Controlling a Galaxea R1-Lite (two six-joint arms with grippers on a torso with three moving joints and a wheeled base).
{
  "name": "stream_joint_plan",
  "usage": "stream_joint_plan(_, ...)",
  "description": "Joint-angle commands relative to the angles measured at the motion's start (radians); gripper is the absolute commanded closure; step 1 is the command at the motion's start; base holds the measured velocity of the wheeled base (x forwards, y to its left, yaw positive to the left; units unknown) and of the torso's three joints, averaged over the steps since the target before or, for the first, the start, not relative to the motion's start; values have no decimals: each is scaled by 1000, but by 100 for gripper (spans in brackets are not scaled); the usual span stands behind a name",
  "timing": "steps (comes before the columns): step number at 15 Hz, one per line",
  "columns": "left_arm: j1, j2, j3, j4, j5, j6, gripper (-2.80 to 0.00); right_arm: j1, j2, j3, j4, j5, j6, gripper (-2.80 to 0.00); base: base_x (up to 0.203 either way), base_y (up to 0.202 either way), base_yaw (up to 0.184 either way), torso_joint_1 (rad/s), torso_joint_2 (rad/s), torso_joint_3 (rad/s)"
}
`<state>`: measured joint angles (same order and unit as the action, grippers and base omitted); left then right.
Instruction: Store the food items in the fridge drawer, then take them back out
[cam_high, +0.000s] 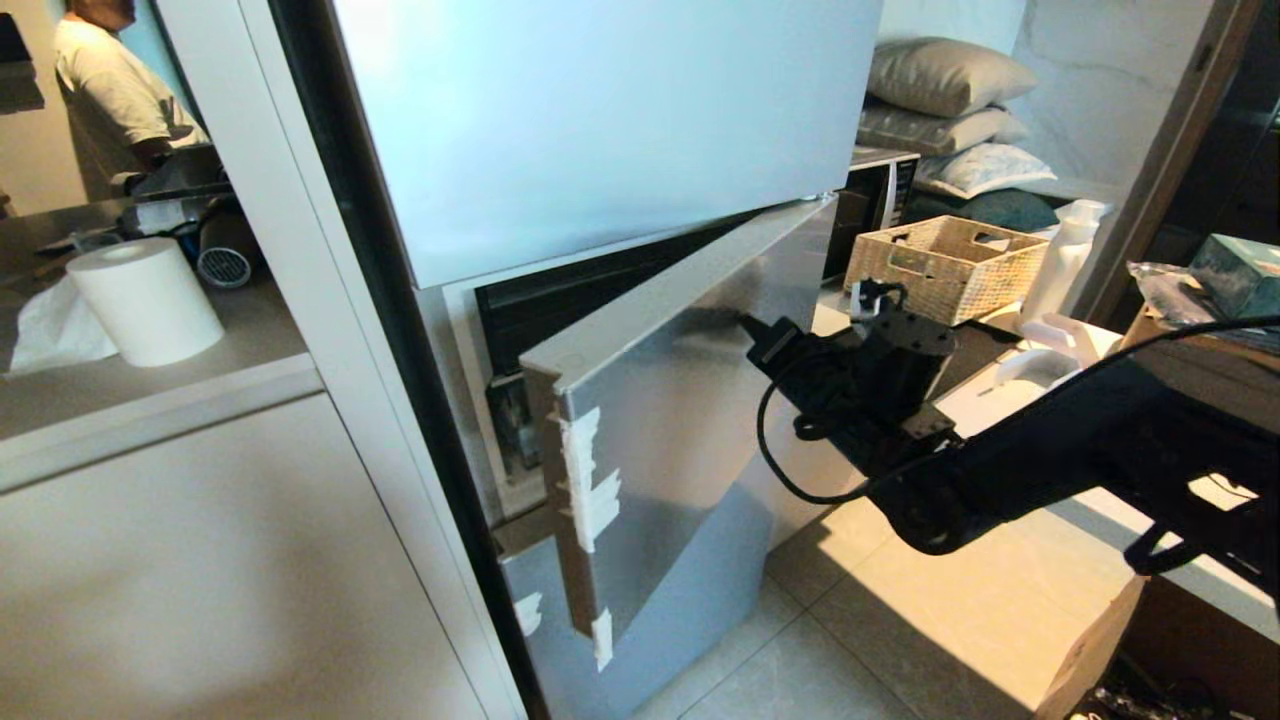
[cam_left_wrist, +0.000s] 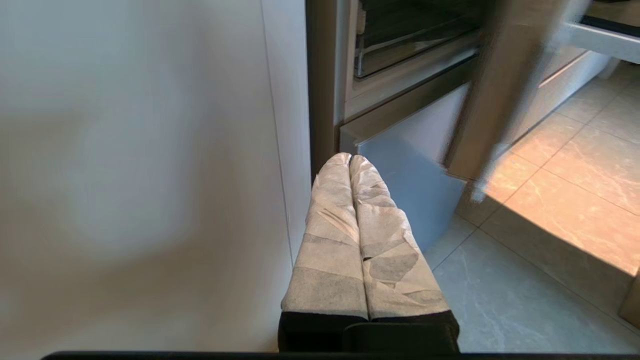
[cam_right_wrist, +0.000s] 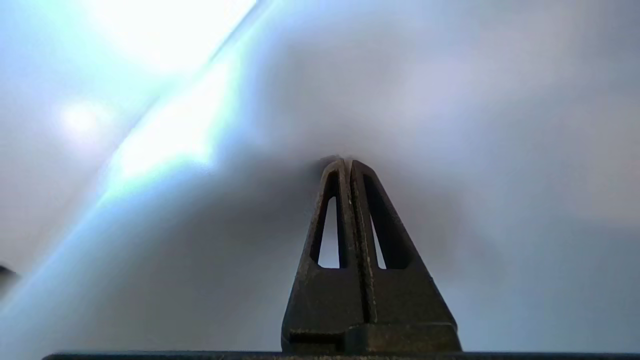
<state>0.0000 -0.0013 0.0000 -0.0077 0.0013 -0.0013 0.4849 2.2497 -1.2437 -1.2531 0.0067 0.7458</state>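
Note:
The food items are out of view, and I cannot make out the fridge drawer. A silver-blue fridge door (cam_high: 690, 400) in the middle of the fridge stands partly ajar, with a dark gap behind it and white tape along its free edge. My right gripper (cam_high: 747, 325) is shut and empty, its black tips against the door's outer face (cam_right_wrist: 450, 100). The right wrist view has the right gripper (cam_right_wrist: 347, 161) closed, its tips against that panel. My left gripper (cam_left_wrist: 350, 157), wrapped in white tape, is shut and empty. It hangs low beside the white cabinet side (cam_left_wrist: 150, 175), pointing at the lower fridge panel (cam_left_wrist: 415, 170).
A wicker basket (cam_high: 950, 265), a white spray bottle (cam_high: 1065, 255) and a microwave (cam_high: 880, 200) stand to the right of the fridge. On the left counter sits a paper roll (cam_high: 145, 300), with a person (cam_high: 110, 90) behind it. Tiled floor (cam_high: 900, 620) lies below my right arm.

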Motion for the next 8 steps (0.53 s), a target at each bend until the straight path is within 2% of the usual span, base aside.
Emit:
stream_joint_plan(1,0,1,2,0,0,0,0,3,116,-107,-28,6,4,0,0,0,0,0,0,0)
stream_joint_plan(4,0,1,2,0,0,0,0,3,186,-224,-4,7,1,0,0,0,0,0,0,0)
stream_joint_plan(8,0,1,2,0,0,0,0,5,230,-342,122,-2,-3,0,0,0,0,0,0,0)
